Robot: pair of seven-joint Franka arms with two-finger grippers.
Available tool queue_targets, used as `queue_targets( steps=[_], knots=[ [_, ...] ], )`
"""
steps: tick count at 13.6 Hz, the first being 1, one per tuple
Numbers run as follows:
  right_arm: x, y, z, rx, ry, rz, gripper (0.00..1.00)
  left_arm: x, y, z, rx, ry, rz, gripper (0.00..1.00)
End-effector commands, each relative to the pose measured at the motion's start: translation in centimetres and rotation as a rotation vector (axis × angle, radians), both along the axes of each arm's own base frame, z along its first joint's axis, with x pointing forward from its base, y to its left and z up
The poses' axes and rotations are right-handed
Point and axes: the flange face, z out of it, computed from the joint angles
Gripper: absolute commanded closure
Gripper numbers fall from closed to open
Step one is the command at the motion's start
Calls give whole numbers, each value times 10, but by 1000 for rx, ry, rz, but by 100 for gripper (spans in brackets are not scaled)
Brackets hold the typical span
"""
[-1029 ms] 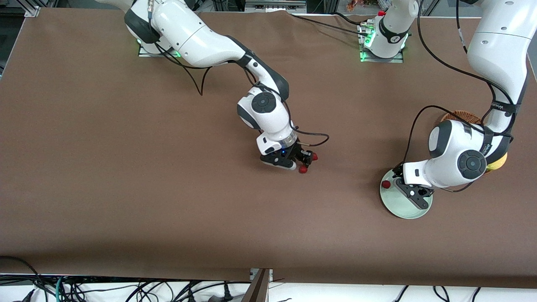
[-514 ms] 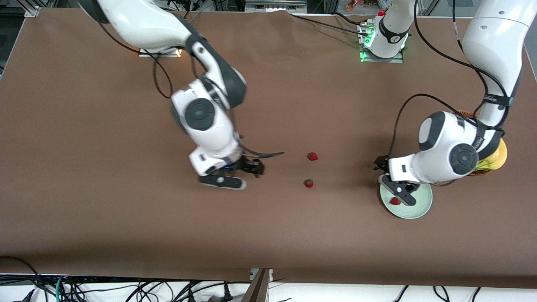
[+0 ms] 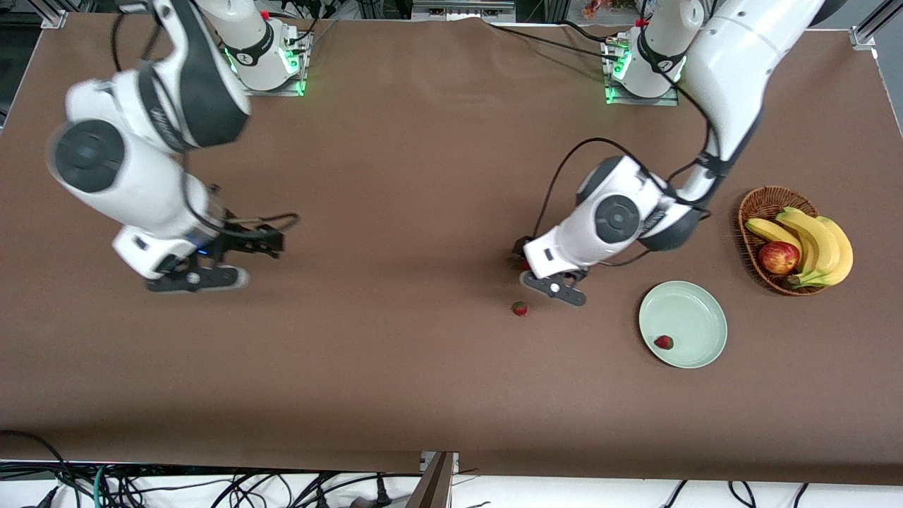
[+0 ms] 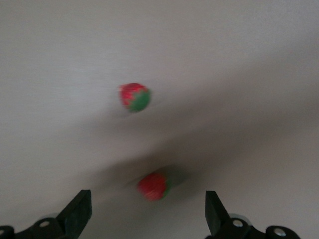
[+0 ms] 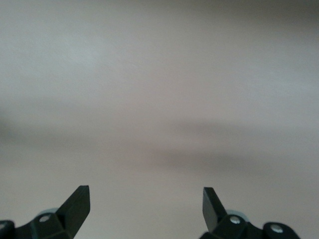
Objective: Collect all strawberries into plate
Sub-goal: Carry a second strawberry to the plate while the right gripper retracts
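Note:
One strawberry (image 3: pixel 663 342) lies on the pale green plate (image 3: pixel 695 310). A second strawberry (image 3: pixel 520 308) rests on the brown table, also in the left wrist view (image 4: pixel 135 96). A third strawberry (image 4: pixel 153 186) lies on the table between the fingers of my open left gripper (image 4: pixel 146 193); in the front view that left gripper (image 3: pixel 542 271) mostly hides it. Nothing is gripped. My right gripper (image 3: pixel 229 259) hangs open over bare table toward the right arm's end, and its wrist view shows only tabletop between the fingers of the right gripper (image 5: pixel 146 189).
A brown wicker basket (image 3: pixel 751 204) with bananas (image 3: pixel 811 240) and a red apple (image 3: pixel 779 257) stands beside the plate, farther from the front camera. Black cables trail from both wrists. The table's front edge runs along the bottom.
The right gripper opened and swung away toward its end of the table, leaving two strawberries on the table. The left gripper dropped a strawberry on the plate and moved over the table berry.

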Motion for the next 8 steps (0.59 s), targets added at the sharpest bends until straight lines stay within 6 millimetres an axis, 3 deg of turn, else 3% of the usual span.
queue_targets(
  steps=[1, 3, 5, 6, 7, 8],
  knots=[
    [-37, -62, 40, -24, 42, 35, 0, -13, -7, -22, 88, -68, 12, 0],
    [-59, -78, 71, -32, 57, 4, 0, -17, -7, -31, 111, -75, -19, 0],
    [-66, -79, 85, -38, 43, 8, 0, -20, -7, -44, 123, -67, -34, 4],
    [-70, -84, 93, -34, 47, 2, 0, -21, -8, -45, 127, -71, -42, 23],
    [-73, -109, 106, -35, 38, -45, 0, -24, -12, -51, 127, -61, -49, 32],
    [-75, -132, 114, -32, 24, -83, 0, -25, -10, -58, 131, -51, -51, 34]
  ],
)
